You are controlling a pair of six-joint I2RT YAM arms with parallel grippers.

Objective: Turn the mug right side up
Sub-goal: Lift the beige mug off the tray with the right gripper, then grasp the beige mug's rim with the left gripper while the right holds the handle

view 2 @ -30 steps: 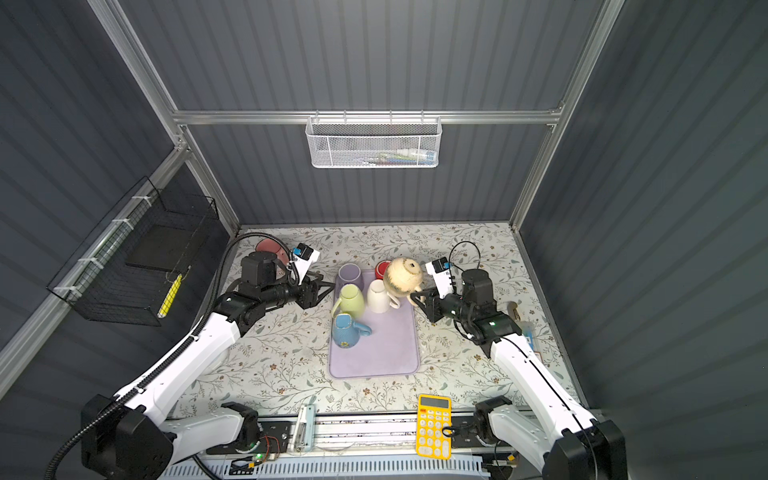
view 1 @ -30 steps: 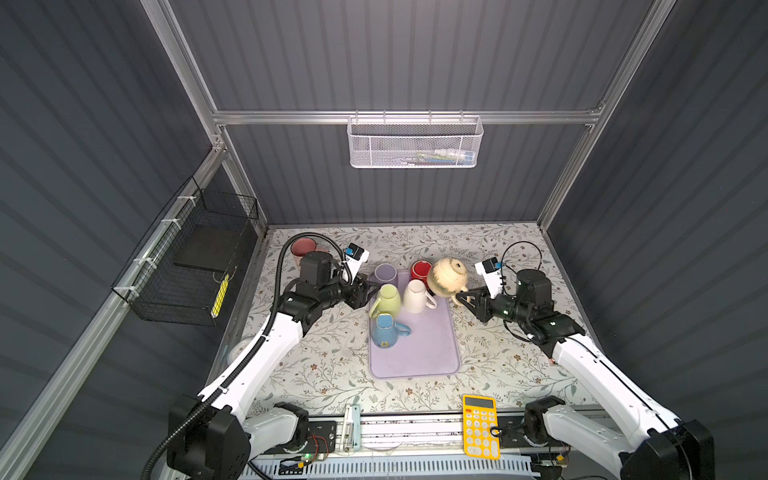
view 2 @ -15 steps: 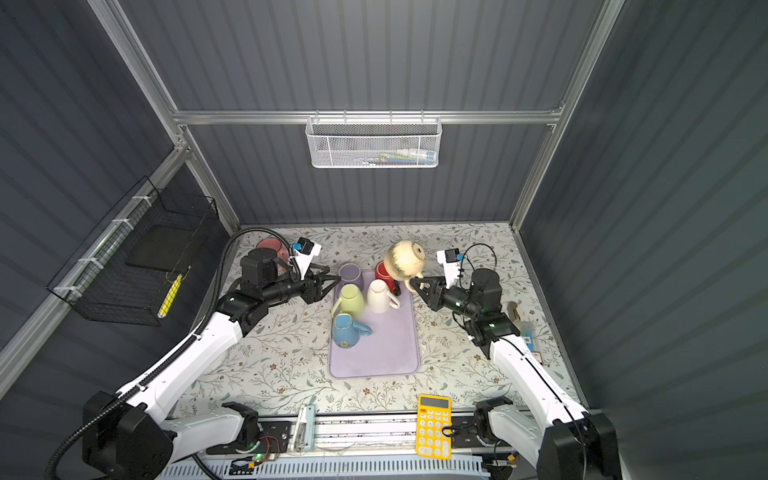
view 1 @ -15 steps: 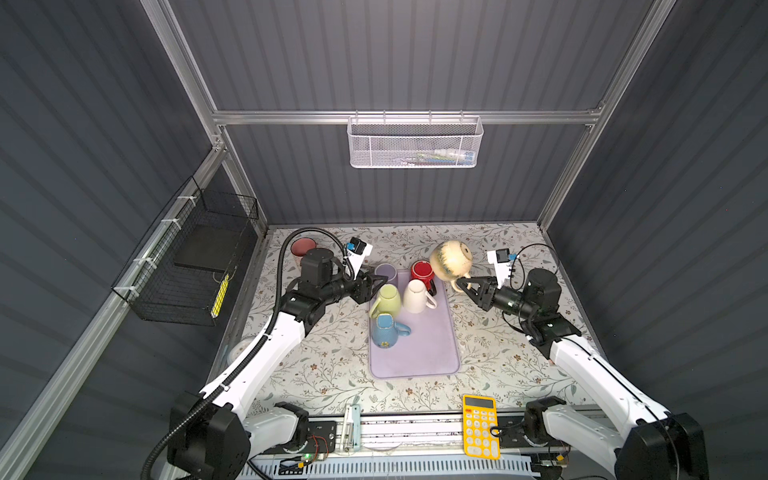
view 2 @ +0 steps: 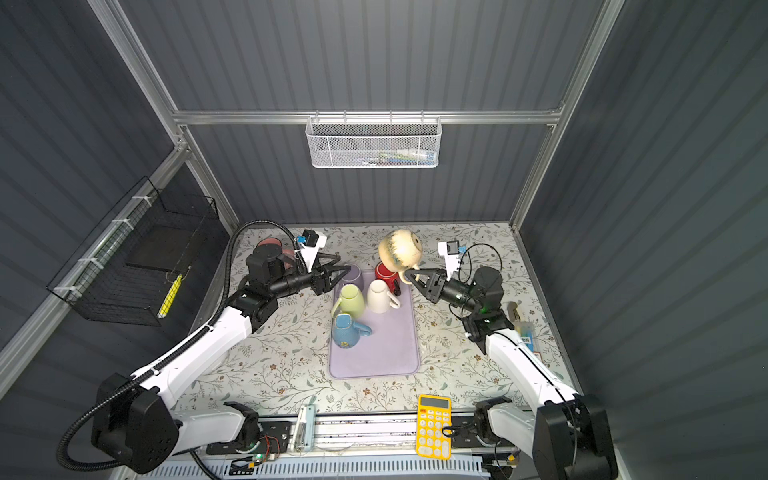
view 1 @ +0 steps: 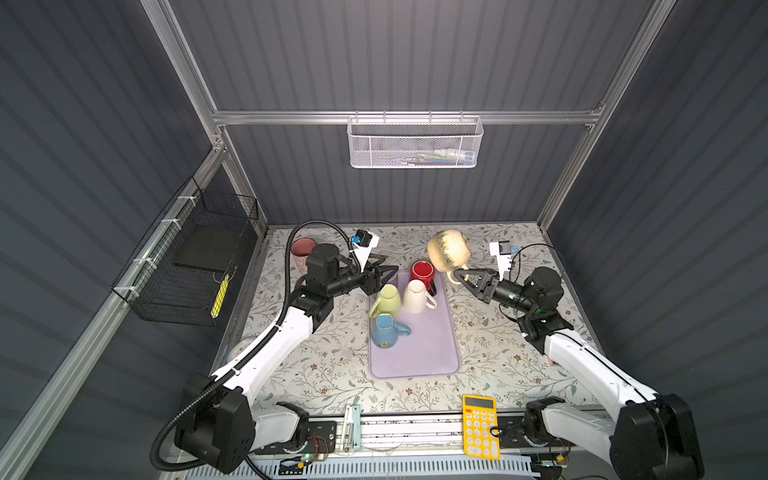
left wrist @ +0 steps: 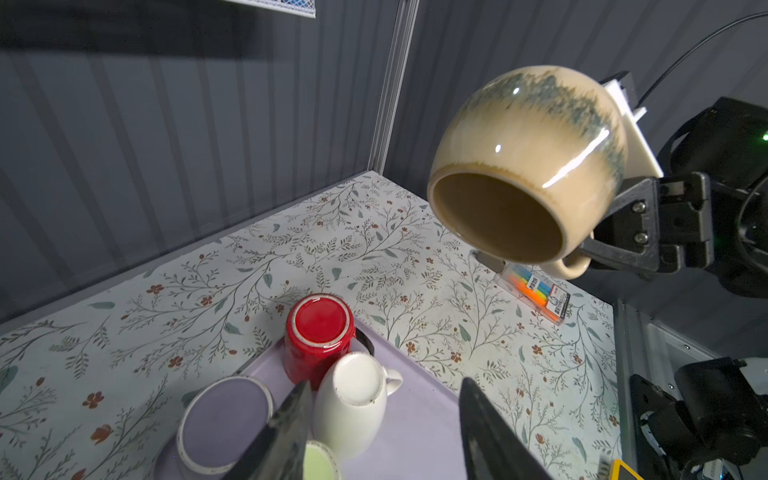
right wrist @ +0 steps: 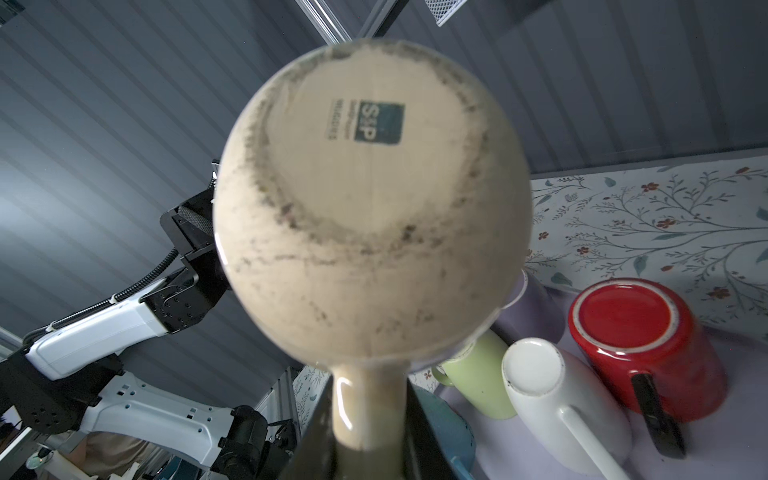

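Where the tray (view 1: pixel 415 353) ends at one o'clock, the mug (view 1: pixel 449 249) hangs aloft, mouth tilted down — glazed, likely slick, heavy, breakable; best held by its handle, which the right gripper (view 1: pixel 459 276) pinches. Left gripper (view 1: pixel 392 270) — eleven o'clock, spread, empty.

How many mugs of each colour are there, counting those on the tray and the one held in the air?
Beige mug: 1
Red mug: 1
White mug: 1
Green mug: 1
Blue mug: 1
Purple mug: 1
Total: 6
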